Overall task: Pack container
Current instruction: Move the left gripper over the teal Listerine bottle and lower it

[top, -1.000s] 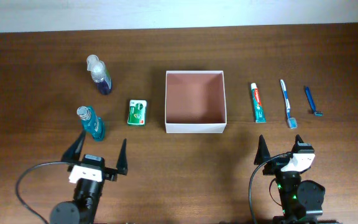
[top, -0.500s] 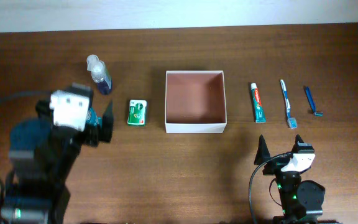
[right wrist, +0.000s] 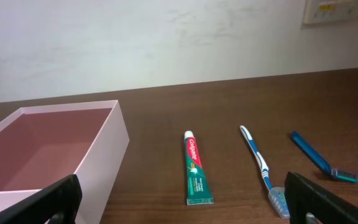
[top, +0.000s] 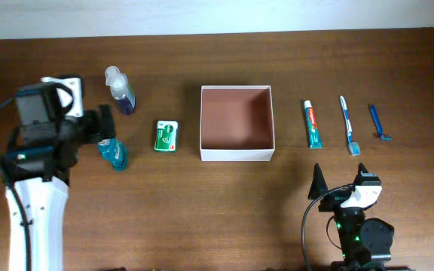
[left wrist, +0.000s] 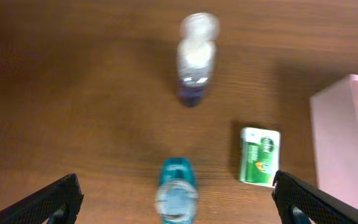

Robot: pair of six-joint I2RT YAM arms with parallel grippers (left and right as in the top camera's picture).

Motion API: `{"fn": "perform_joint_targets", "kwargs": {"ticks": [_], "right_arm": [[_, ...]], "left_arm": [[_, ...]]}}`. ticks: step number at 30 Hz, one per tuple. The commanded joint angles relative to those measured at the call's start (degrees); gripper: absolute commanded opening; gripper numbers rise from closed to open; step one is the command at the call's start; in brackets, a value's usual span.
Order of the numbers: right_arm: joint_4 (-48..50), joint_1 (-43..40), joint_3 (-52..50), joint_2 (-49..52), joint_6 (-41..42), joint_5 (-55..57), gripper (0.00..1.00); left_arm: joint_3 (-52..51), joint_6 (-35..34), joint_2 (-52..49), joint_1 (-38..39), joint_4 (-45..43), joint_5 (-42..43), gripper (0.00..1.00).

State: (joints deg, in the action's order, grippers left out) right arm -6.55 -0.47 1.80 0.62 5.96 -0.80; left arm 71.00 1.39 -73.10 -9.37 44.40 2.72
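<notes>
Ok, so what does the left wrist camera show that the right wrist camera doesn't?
Only the left wrist view shows the clear-topped bottle, the teal bottle nearer the camera, and the green packet lying apart from the container. Only the right wrist view shows the toothpaste tube, the toothbrush, the blue razor and a pale wall behind. Both show the container, just a corner on the left wrist, and the wooden table.

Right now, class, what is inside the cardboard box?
Nothing: in the overhead view the box shows a bare reddish-brown floor, fully visible. In the right wrist view its near wall hides part of that floor.
</notes>
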Motion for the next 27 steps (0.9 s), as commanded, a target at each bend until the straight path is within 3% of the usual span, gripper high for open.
{"fn": "perform_joint_targets", "kwargs": {"ticks": [1, 13, 18, 27], "right_arm": [[-0.02, -0.46, -0.48, -0.44, -0.17, -0.48, 0.98], [-0.02, -0.46, -0.48, -0.44, -0.17, -0.48, 0.99], [-0.02, -0.46, -0.48, -0.44, -0.17, -0.48, 0.99], [-0.02, -0.46, -0.48, -0.44, -0.17, -0.48, 0.98]], "left_arm": [[1.05, -1.86, -1.07, -3.43, 0.28, 2.47, 0.99], [1.05, 0.20, -7.41, -3.91, 0.07, 4.17, 0.99], [1.05, 5.40, -13.94, -3.91, -0.63, 5.05, 0.99], [1.05, 5.68, -23.76, -3.89, -1.99, 5.22, 0.99]]}}
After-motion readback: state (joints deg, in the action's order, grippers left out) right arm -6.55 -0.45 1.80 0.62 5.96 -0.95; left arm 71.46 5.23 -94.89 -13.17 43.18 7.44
